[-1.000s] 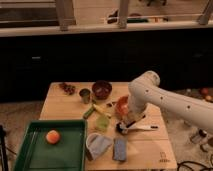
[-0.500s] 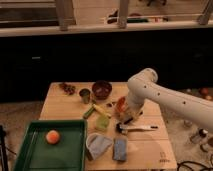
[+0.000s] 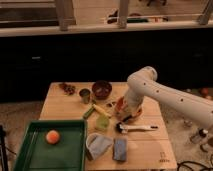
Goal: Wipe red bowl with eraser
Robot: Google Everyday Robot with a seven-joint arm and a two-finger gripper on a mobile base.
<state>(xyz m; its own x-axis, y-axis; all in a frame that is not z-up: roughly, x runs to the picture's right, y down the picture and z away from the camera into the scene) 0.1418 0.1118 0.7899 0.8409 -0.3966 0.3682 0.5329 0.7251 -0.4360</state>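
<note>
The red bowl (image 3: 136, 111) is sitting right of the table's (image 3: 65, 107) middle, only its rim showing and most of it hidden by the arm (image 3: 165, 97). The gripper (image 3: 124, 111) is above it. We cannot tell whether it is grasping anything, and we are not making out the eraser. We are judging the wiping step to be in hand; the next move calls for sweeping round the bowl's inside, steering clear of the brush (image 3: 137, 128) just in front.
</note>
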